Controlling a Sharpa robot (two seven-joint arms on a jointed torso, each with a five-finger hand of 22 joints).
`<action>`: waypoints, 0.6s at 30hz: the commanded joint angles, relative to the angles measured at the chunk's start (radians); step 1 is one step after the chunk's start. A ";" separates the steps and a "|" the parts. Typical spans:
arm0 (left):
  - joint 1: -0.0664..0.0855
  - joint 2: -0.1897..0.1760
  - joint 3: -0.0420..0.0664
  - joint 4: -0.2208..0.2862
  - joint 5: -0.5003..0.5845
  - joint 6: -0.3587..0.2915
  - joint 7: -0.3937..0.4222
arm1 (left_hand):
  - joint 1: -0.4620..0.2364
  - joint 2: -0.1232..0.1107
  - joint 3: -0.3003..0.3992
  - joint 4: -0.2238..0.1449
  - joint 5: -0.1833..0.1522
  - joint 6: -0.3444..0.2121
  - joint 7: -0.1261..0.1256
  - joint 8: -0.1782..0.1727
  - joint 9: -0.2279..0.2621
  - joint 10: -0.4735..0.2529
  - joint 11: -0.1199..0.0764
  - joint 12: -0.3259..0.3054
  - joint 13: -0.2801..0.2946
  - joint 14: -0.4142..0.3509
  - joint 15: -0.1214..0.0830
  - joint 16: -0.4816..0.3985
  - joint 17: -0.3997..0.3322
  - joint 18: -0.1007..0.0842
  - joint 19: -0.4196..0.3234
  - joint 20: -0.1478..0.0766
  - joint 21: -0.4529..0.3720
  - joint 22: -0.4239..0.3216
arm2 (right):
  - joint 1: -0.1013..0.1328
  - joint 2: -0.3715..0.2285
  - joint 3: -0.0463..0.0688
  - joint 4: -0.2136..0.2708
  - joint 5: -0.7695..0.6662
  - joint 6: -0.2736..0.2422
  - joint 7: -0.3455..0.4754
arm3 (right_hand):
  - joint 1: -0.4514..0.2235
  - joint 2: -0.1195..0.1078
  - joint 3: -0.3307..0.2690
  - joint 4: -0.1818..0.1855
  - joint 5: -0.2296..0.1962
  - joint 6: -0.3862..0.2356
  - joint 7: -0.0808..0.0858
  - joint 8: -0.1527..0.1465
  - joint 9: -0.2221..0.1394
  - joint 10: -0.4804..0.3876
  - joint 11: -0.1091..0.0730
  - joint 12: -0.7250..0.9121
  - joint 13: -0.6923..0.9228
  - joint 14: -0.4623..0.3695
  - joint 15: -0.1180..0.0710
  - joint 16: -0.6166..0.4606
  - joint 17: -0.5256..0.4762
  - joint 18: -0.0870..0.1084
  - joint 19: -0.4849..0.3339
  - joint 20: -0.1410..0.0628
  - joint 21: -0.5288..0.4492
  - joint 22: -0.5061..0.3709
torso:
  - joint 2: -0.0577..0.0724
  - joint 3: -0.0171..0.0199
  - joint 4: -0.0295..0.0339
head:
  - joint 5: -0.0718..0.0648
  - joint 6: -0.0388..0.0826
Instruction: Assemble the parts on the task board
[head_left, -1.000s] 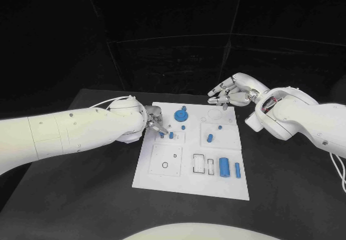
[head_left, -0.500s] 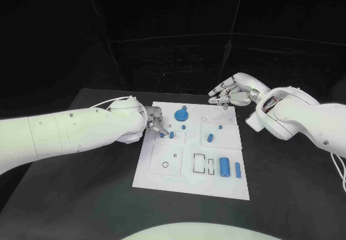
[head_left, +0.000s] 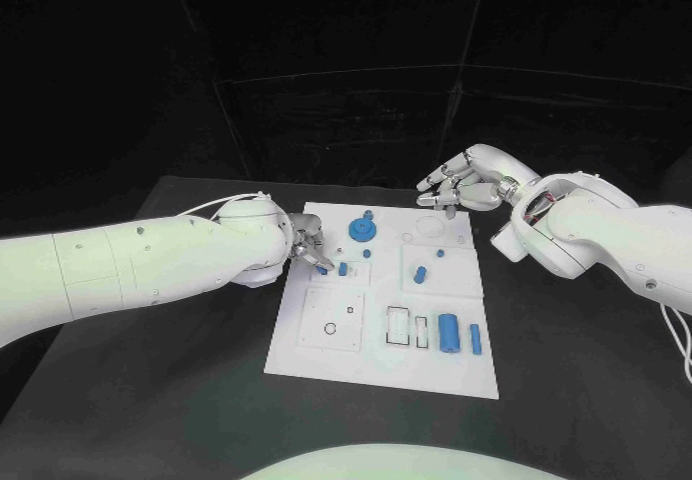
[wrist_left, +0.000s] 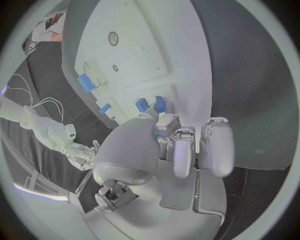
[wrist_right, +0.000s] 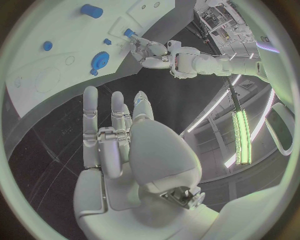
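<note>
Head view: the white task board (head_left: 378, 340) lies mid-table. The left hand (head_left: 309, 248) sits at the board's left edge, fingertips at a small blue part (head_left: 326, 268). The right hand (head_left: 459, 190) hovers past the board's far right corner, fingers loosely spread, holding nothing.

Left wrist view: the left hand (wrist_left: 181, 145) pinches the blue part (wrist_left: 159, 104) over the board (wrist_left: 156, 45).

Right wrist view: the right hand (wrist_right: 115, 127) is open-fingered, apart from the board (wrist_right: 62, 55).

One task board (head_left: 335, 340), roughly eight blue parts (head_left: 449, 333), two robot hands (head_left: 307, 246).
</note>
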 joint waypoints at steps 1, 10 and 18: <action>-0.003 0.001 -0.003 0.004 -0.004 0.025 -0.010 | 0.008 0.000 0.036 -0.032 0.005 0.011 -0.012 0.004 0.013 0.003 -0.001 0.003 0.001 0.106 -0.005 0.003 0.263 0.008 0.003 -0.006 0.005 0.037 | 0.002 0.000 0.000 0.001 -0.003 0.004 0.004 | 0.001 0.007 0.000 0.004 -0.003 -0.009 0.001 0.001 0.001 0.002 0.002 0.004 0.001 0.107 0.005 0.002 0.263 0.003 0.009 0.001 -0.005 0.001 | -0.001 0.0002 -0.0007 | 0.004 0.000; -0.003 0.002 -0.004 0.001 0.000 0.025 -0.009 | -0.007 -0.008 0.030 -0.025 0.005 0.017 -0.011 0.008 0.015 0.007 -0.001 0.008 0.006 0.106 -0.006 0.003 0.263 0.008 0.004 -0.007 0.006 0.039 | 0.002 0.000 0.000 0.001 -0.003 0.004 0.004 | 0.000 0.006 -0.002 0.005 -0.004 -0.010 0.001 0.002 0.001 0.001 0.002 0.004 0.001 0.107 0.006 0.002 0.263 0.003 0.009 0.001 -0.006 0.001 | 0.000 0.0007 0.0001 | 0.005 -0.001; -0.003 0.008 -0.004 -0.004 0.010 0.031 -0.011 | -0.081 -0.045 -0.023 0.015 0.005 0.032 -0.011 0.021 0.022 0.013 0.000 0.011 0.008 0.106 -0.006 0.003 0.263 0.007 0.005 -0.008 0.006 0.041 | 0.002 0.000 0.000 0.002 -0.003 0.002 0.005 | 0.000 0.007 -0.002 0.005 -0.004 -0.010 0.001 0.002 0.001 0.001 0.002 0.004 0.001 0.107 0.006 0.002 0.263 0.003 0.009 0.001 -0.006 0.001 | 0.000 0.0006 -0.0016 | 0.004 -0.002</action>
